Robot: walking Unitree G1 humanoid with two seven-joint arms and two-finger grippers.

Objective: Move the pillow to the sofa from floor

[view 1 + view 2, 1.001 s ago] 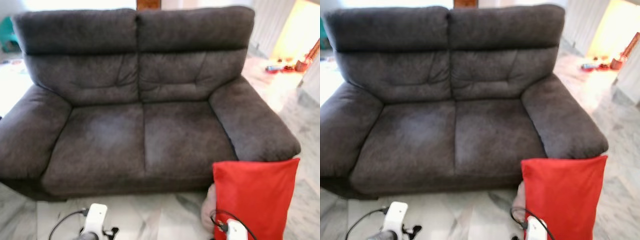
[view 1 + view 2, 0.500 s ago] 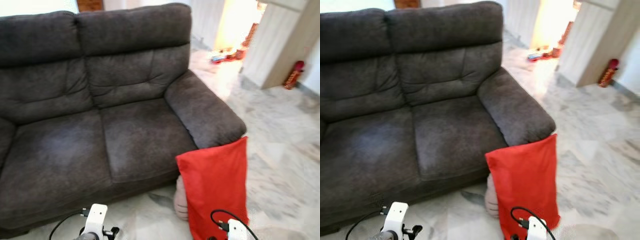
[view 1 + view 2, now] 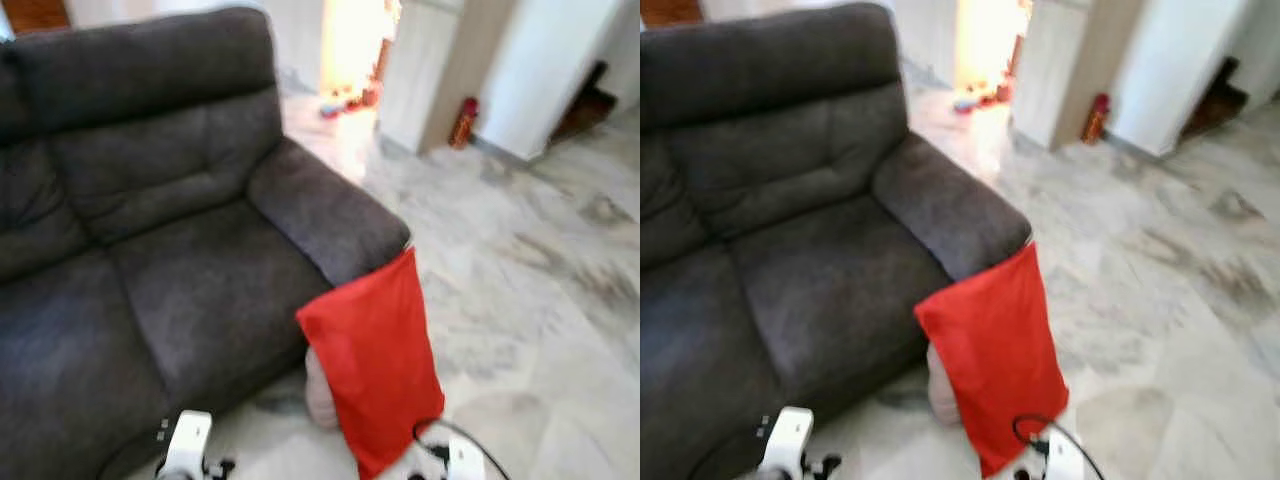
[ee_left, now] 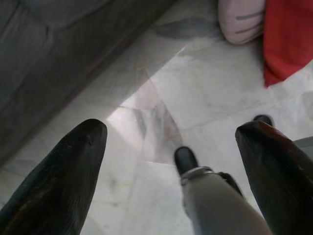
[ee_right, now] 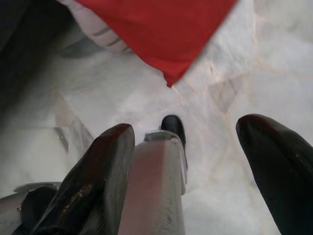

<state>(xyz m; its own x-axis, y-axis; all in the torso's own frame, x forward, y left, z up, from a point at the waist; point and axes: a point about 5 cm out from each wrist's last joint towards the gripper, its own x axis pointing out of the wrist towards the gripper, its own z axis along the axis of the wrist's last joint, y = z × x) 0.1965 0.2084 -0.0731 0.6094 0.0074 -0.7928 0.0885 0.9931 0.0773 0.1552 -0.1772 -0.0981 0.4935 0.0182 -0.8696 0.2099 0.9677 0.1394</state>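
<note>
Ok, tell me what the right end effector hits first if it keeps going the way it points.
Probably the bare floor just short of the pillow's corner, though depth is unclear.

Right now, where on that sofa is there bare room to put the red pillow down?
The sofa's seat cushion beside the right armrest is bare, and so is the cushion further left. It is crowded at the armrest's front end, where the red pillow leans on the floor with a pale striped pillow tucked behind it.
</note>
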